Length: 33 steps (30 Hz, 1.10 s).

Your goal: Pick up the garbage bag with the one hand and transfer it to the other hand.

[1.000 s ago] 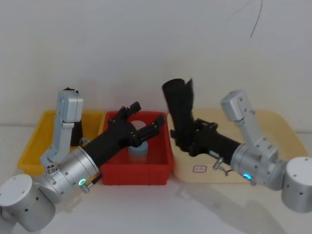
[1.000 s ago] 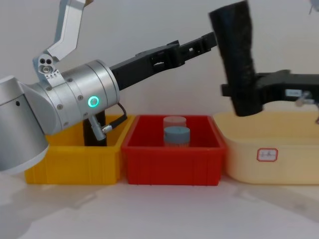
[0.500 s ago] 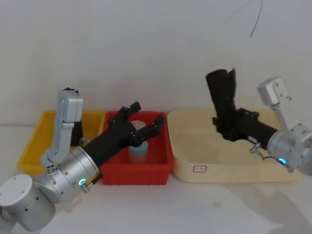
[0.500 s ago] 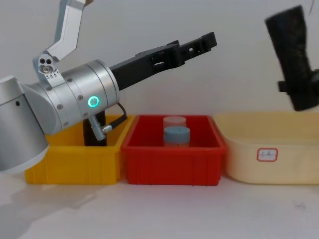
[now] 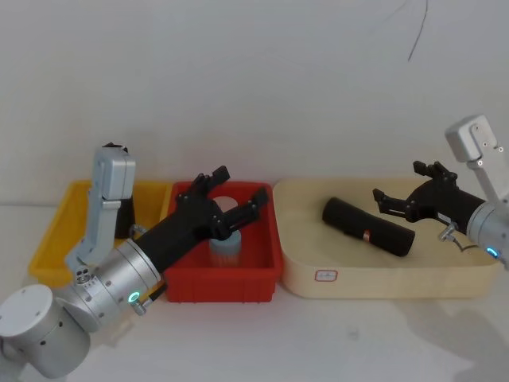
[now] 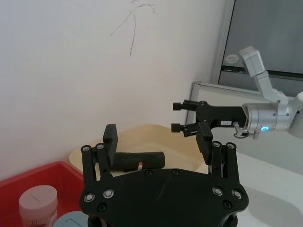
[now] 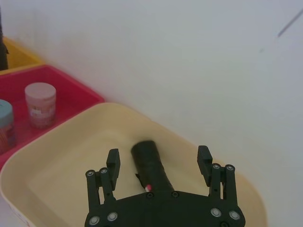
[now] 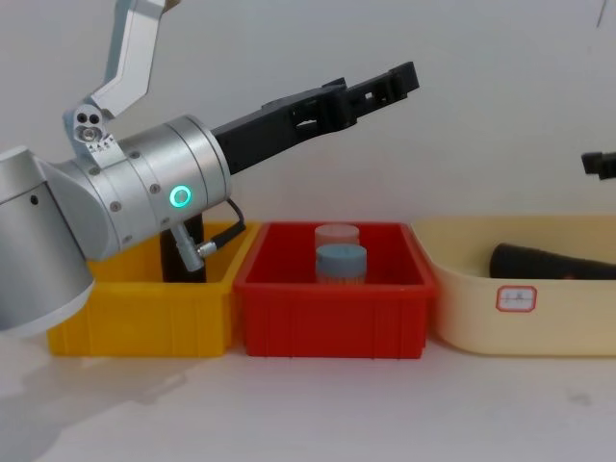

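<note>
Inside the tray (image 5: 382,285), the bag (image 5: 368,228) lay on its side, touching neither gripper. Above the tray's right end the right gripper (image 5: 395,181) hung empty, its jaws spread. Left of the tray, over the bin (image 5: 223,285), the left gripper (image 5: 238,185) was likewise spread and empty. Any retreat would best go straight up, fingers wide, so nothing nudged the bag.

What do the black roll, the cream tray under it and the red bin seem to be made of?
The garbage bag, lying near the open right gripper: probably thin plastic film rolled tight, matte black. The cream tray: likely moulded plastic, smooth, rounded rim. The red bin: likely rigid plastic, slight sheen, ribbed front wall in the chest view.
</note>
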Each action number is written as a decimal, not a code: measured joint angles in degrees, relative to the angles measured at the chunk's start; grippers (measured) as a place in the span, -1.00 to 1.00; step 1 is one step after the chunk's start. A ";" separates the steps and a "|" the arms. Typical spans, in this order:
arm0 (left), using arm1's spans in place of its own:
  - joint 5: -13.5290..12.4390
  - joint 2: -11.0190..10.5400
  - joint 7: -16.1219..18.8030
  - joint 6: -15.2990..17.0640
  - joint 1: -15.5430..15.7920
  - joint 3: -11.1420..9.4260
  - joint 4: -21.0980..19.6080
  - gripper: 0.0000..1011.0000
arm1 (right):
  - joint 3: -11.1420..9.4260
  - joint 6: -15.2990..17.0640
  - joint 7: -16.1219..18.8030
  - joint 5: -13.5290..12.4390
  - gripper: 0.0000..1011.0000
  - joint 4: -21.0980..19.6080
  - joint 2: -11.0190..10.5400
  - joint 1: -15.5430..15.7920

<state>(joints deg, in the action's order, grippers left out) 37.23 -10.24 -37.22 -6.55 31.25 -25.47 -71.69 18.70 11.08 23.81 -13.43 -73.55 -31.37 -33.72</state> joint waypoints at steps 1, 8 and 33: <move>0.00 0.00 0.00 0.00 0.00 0.00 0.00 0.98 | 0.05 0.02 0.03 0.16 0.98 -0.47 -0.17 0.02; 0.01 -0.10 0.80 -0.26 -0.24 0.19 -0.22 0.98 | 0.83 -0.14 1.23 1.29 0.98 -4.30 -0.78 0.05; -4.24 -3.59 12.91 -3.38 -4.97 6.02 -5.04 0.98 | 8.48 -3.13 11.44 -0.50 0.98 -1.48 6.40 -4.34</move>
<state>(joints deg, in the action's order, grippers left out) 32.99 -13.83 -24.32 -9.93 26.28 -19.45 -76.73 27.17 7.95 35.25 -13.93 -75.03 -24.97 -38.06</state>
